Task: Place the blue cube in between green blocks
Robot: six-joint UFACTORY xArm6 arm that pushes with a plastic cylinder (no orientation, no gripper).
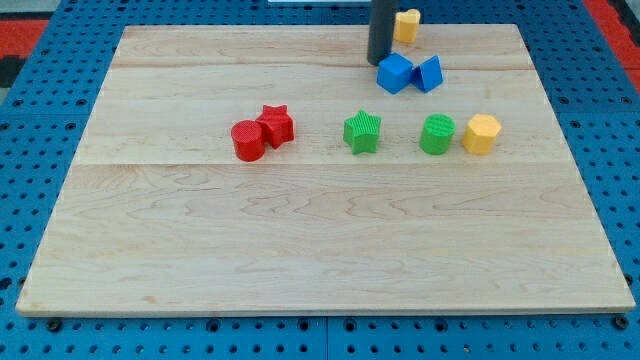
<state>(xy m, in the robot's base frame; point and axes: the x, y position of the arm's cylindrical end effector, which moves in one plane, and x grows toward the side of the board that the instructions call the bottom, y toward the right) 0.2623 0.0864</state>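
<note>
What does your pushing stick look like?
It is a straight, smooth, dark rod, nearly black, round like a thick marker. It comes down from the view's top, so only its lower part shows. I see no cables, stickers or markings on it. My tip is a plain blunt end, beside the blue cube.
</note>
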